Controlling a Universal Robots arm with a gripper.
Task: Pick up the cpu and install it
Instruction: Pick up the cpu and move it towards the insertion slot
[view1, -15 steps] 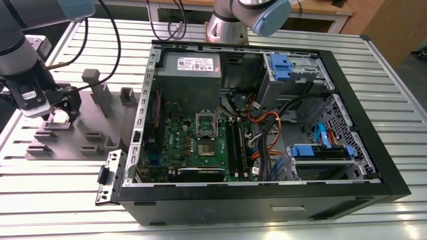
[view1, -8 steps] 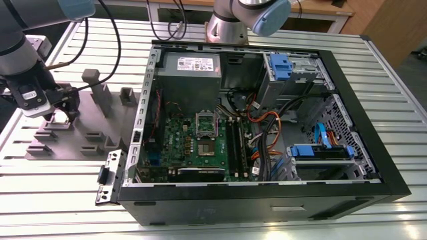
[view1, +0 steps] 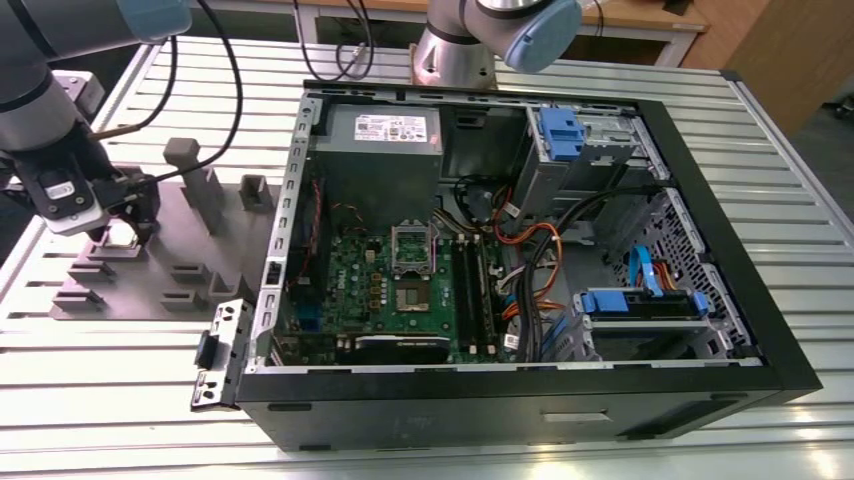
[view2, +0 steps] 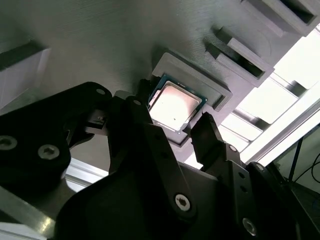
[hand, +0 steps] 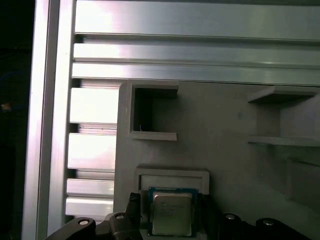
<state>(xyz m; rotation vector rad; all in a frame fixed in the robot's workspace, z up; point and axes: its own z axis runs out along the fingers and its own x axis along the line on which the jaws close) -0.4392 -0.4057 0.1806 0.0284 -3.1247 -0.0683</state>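
The cpu (view2: 175, 105) (hand: 171, 214), a small square chip with a pale metal top and a green rim, lies flat in a raised square nest of the grey fixture plate (view1: 174, 285) (view2: 100, 45) (hand: 225, 165). In the exterior view this plate lies on the table at the exterior view's left, beside the open computer case. My gripper (view1: 127, 228) (view2: 172, 112) (hand: 171, 222) is low over the nest. Its black fingers (view2: 205, 132) stand on two opposite sides of the chip, open, with narrow gaps to its edges. The green motherboard (view1: 400, 290) with its silver socket frame (view1: 411, 240) lies inside the case.
The black computer case (view1: 534, 420) lies open on a slatted aluminium table (view1: 801, 260), with cables, drive bays and a grey power supply (view1: 380, 135) inside. Upright pegs and slots (view1: 200, 185) rise from the fixture plate. Another arm's base (view1: 461, 50) stands behind the case.
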